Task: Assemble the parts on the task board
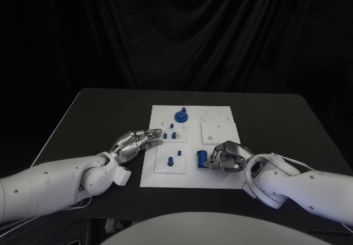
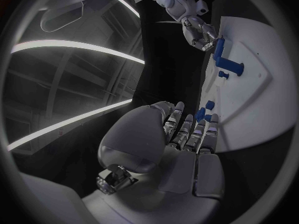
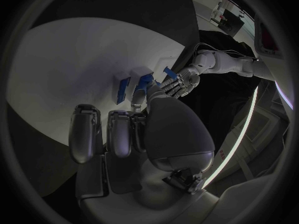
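Bench [image 1: 96, 107]: black, carrying the white task board [image 1: 221, 178] at its middle.

Task board: a white plate with several raised square tiles. It lies between the two hands, its near corners just beside each wrist.

Left hand [image 1: 136, 143]: raised above the board's left edge, fingers stretched together and reaching over the rim toward the small blue pegs [image 1: 172, 136]. The fingertips [image 1: 156, 133] lie just short of those pegs. Nothing is held; the fingers are extended and only loosely apart. In the left wrist view the same hand [image 2: 187, 134] shows its fingers laid side by side, with blue pegs [image 2: 204, 112] just past the tips.

Right hand [image 1: 229, 156]: above the board's near right part, fingers curled inward against a blue cylinder [image 1: 201, 158] that lies just beside them on the left-hand side. Contact looks likely, but whether the fingers truly grip the piece cannot be told. The right wrist view shows this hand [image 3: 134, 129] with blue parts [image 3: 123, 90] just beyond its fingers.

Other parts: a blue peg standing in a square tile [image 1: 171, 161], between the two hands; a blue round knobbed piece [image 1: 181, 116] at the far end of the board, well beyond both hands.
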### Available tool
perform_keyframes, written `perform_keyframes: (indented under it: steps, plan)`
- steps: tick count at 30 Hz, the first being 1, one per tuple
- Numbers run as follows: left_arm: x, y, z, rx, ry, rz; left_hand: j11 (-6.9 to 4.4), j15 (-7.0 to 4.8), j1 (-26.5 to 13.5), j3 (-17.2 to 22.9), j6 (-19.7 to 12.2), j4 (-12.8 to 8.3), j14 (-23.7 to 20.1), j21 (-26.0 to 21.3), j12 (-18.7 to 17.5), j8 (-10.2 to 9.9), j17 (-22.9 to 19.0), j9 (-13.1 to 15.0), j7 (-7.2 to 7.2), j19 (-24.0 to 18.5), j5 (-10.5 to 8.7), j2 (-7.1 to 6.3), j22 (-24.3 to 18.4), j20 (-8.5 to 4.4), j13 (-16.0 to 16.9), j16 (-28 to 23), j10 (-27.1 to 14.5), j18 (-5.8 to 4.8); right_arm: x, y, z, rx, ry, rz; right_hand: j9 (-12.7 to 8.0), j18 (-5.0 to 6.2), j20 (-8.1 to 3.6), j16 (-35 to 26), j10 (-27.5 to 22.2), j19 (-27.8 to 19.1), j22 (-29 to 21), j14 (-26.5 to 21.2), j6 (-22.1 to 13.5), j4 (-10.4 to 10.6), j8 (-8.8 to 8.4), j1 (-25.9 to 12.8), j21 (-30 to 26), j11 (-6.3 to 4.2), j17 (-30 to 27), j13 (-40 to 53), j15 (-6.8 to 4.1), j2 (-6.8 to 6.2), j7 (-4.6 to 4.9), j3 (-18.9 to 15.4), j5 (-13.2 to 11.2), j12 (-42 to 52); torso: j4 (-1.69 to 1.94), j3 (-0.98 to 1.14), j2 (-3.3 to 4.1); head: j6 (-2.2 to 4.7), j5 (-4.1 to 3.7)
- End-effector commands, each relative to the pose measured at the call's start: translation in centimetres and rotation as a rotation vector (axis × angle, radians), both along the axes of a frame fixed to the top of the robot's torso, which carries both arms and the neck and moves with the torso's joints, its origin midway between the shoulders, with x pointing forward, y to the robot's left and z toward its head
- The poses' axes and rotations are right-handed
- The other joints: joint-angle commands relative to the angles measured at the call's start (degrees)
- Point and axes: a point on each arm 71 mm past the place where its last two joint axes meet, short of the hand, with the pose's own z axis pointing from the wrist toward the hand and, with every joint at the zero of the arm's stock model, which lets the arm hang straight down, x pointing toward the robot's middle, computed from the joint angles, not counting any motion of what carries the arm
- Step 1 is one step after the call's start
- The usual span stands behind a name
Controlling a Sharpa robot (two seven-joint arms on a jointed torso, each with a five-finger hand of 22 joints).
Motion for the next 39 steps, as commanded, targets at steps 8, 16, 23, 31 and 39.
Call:
perform_keyframes:
  steps: [8, 16, 23, 31, 39]
  plan:
    - [-0.3, 0.7, 0.8, -0.038, -0.075, 0.049, 0.44, -0.17, -0.91, 1.07, 1.58, -0.44, 0.58, 0.27, 1.52, 0.78, 0.22, 0.42, 0.47, 0.97, 0.7, -0.78, 0.4, -0.02, 0.22, 0.82, 1.0, 0.29, 0.0, -0.9, 1.0, 0.035, -0.148, -0.008, -0.1, -0.58, -0.03, -0.31, 6.07, 2.71, 12.28, 4.65, -0.22, 2.47, -0.49, -2.01, -0.05, 0.33, 7.14, 15.09, 0.04, -1.52, 0.54, -2.84, -2.96, 0.16, 0.0, -0.01, -0.01, -0.01, 0.51]
    - [-0.8, 1.3, 1.5, -0.026, -0.1, 0.084, 0.59, -0.77, -1.15, 1.17, 2.3, -0.46, 0.7, 0.35, 2.18, 1.11, 0.22, 0.56, 0.45, 1.19, 0.98, -1.37, 0.38, -0.05, 0.28, 0.92, 1.57, 0.44, 1.3, -2.2, 3.5, 0.154, -0.314, -0.083, -1.53, 0.86, 0.26, -2.83, 6.07, -0.01, 10.18, 3.52, 0.42, 3.86, -2.22, -9.67, -6.34, 0.53, 2.88, 15.09, 0.27, -1.33, 0.62, -3.64, -2.93, 0.16, -0.14, 0.14, -0.56, -0.01, 0.8]
    - [-0.3, 1.5, 3.0, -0.02, -0.14, 0.102, 0.76, -1.1, -1.45, 1.14, 2.62, -0.16, 0.61, 0.08, 2.55, 1.3, 0.18, 0.62, 0.5, 0.46, 1.01, -1.72, -0.65, -0.25, 0.31, 0.84, 1.95, 0.87, 2.6, -3.6, 5.5, 0.254, -0.382, -0.128, -10.5, 5.47, 2.91, -19.13, -10.48, -11.85, 0.76, -6.1, -1.79, 3.79, -11.55, -5.96, -32.65, 3.58, -19.31, -4.3, 3.31, 1.95, 3.83, -2.54, 2.72, -9.04, -0.27, 0.41, -1.92, -0.01, 1.14]
    - [1.7, 0.7, 6.0, -0.011, -0.223, 0.117, -1.88, -4.65, -2.43, -0.13, 1.05, 3.26, -3.75, -1.35, -0.37, 0.91, -0.5, 0.29, 0.06, -6.87, 0.33, -2.86, -9.11, -1.26, -0.06, -3.04, -0.59, 3.78, 3.0, -4.6, 5.9, 0.385, -0.335, -0.107, -22.26, 4.6, 10.33, -50.68, -48.08, -33.94, -16.73, -35.71, -7.66, 3.0, -23.04, -6.69, -65.66, 13.08, -45.65, -39.14, 13.65, 4.19, 12.15, -3.66, 9.51, -42.51, -0.57, 0.64, -3.12, 0.58, 1.79]
    - [2.9, -0.6, 7.2, -0.023, -0.274, 0.116, -11.93, -6.63, -6.77, -11.62, -28.34, 7.3, -7.37, -2.03, -12.53, -4.43, -1.8, -4.99, -18.09, -10.7, -2.78, -2.45, -15.51, -2.61, -1.49, -9.03, -7.86, 4.77, 3.0, -5.0, 5.8, 0.536, -0.263, -0.059, -35.51, 0.95, 17.82, -65.93, -75.97, -73.2, -55.42, -63.37, -28.04, 3.86, -37.63, -9.77, -80.1, 21.05, -60.58, -57.14, 24.24, 3.7, 5.52, -10.82, 11.16, -62.78, -1.04, 0.86, -5.19, 0.13, 2.26]
